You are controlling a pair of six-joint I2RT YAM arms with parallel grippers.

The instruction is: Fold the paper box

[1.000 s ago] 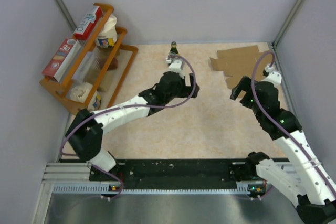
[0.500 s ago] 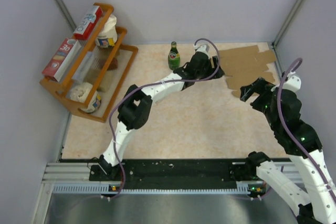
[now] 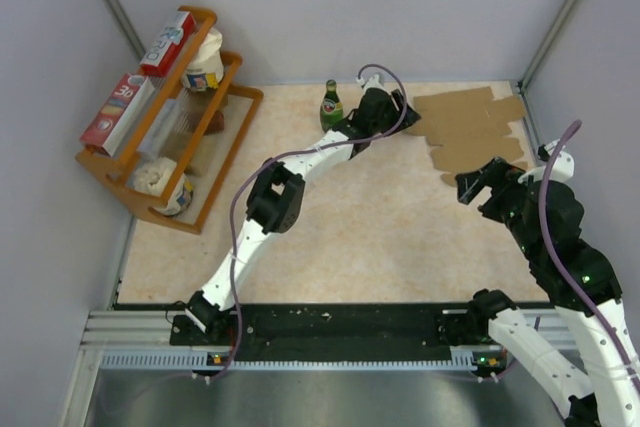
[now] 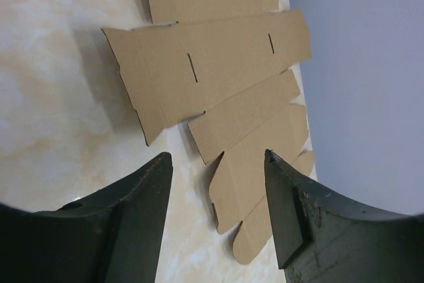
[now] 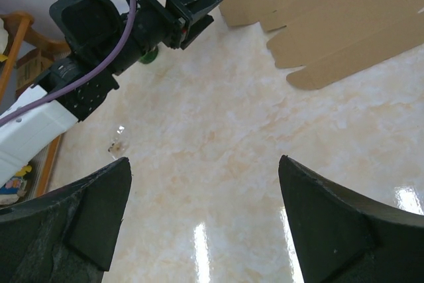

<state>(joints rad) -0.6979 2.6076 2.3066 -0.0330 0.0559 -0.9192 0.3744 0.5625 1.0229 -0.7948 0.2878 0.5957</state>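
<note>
Flat brown paper box lay unfolded in the table's far right corner, left gripper at its left edge, jaws parted and empty, right gripper spread wide near the sheet's near edge, holding nothing, green bottle just beside the left arm, wooden rack well apart at far left.

One paper box, upper right; one green bottle; one wooden rack, upper left; two red-and-white boxes; perhaps two tubs.

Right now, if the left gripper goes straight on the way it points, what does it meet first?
Probably the paper box: the flat sheet lies right ahead of the open left gripper, on the table. Depth is unclear.
</note>
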